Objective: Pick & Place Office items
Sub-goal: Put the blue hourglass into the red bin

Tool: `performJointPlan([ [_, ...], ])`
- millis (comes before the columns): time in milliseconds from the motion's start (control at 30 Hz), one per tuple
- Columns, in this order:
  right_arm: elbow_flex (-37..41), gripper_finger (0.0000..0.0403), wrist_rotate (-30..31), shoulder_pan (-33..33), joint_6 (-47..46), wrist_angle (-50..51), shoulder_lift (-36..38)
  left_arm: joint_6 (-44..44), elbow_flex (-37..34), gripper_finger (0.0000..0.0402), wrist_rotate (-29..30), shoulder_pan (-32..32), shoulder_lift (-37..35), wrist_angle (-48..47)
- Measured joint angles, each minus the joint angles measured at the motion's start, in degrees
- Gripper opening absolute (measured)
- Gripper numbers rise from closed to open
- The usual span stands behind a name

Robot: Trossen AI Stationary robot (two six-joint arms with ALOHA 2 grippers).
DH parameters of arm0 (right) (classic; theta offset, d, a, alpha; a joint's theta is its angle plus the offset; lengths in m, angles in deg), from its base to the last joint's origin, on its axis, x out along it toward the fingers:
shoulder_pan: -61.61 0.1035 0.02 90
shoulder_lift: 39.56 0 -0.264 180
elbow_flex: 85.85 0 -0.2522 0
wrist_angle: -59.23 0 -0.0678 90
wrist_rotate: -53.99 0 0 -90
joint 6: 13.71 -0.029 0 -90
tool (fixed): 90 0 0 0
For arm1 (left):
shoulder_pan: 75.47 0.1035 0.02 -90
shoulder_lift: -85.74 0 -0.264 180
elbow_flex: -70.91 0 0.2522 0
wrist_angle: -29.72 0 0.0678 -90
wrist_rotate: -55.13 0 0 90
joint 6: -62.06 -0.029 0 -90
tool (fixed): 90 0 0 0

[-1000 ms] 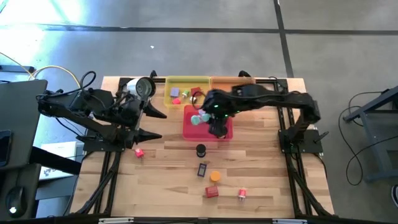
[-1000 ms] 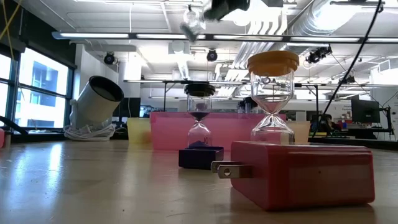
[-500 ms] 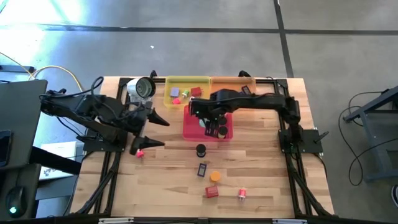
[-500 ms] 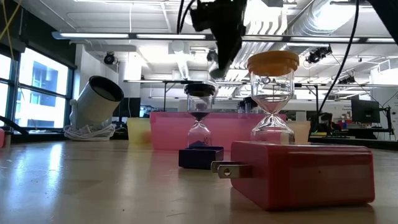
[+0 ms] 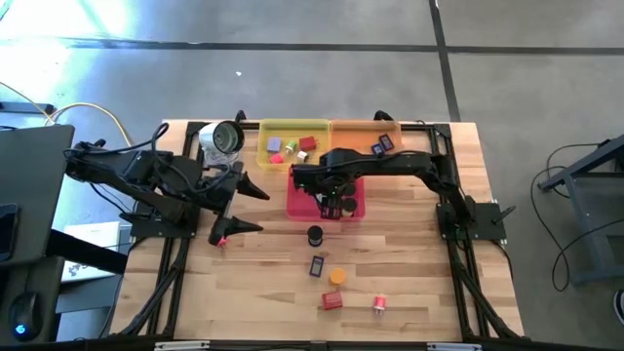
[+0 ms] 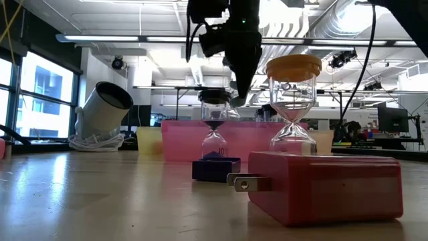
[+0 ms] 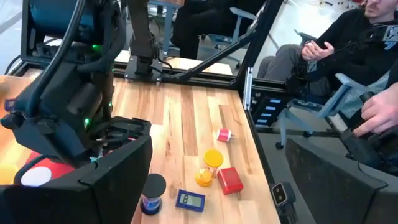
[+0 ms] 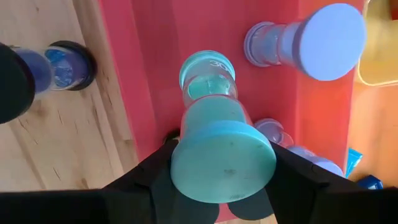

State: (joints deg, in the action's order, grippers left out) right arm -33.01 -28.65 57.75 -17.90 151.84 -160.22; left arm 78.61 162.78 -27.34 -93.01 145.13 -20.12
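Note:
My right gripper (image 5: 332,203) points down over the pink tray (image 5: 297,198), shut on a teal sand timer (image 8: 211,118). A lilac timer (image 8: 305,40) stands on end in that tray. On the bare wood nearer the front, a black timer (image 5: 314,235) and an orange timer (image 5: 336,277) stand on end. A blue rectangular piece (image 5: 317,264), a red block (image 5: 332,300) and a small red-and-white piece (image 5: 379,305) lie flat there. My left gripper (image 5: 255,209) hovers open at the table's left, with a small red piece (image 5: 218,240) beside it. My right gripper pinches the teal timer's upper cap (image 8: 224,158) between its two fingers (image 8: 155,177), coming from above and pointing down. The timer hangs upright below the fingers, its lower cap (image 8: 208,68) over the tray floor. Whether that cap touches the floor I cannot tell.
A yellow tray (image 5: 283,130) with several small pieces and an orange tray (image 5: 356,131) stand behind the pink one. A white round silver-rimmed object (image 5: 224,137) lies at the far left. A person sits beyond the table's edge (image 7: 348,56).
My right gripper has come down toward the pink tray with the teal timer and tipped from slanting to pointing straight down. My left gripper has shifted a little toward the near edge, still open.

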Motion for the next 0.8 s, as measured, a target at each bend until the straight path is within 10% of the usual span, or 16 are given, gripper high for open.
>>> performJointPlan([
  [800,0.0,0.0194,2.9,-1.2,6.0,-2.6,-4.0,0.4,0.0,0.0359,-0.7,-1.6,3.2,-0.2],
])
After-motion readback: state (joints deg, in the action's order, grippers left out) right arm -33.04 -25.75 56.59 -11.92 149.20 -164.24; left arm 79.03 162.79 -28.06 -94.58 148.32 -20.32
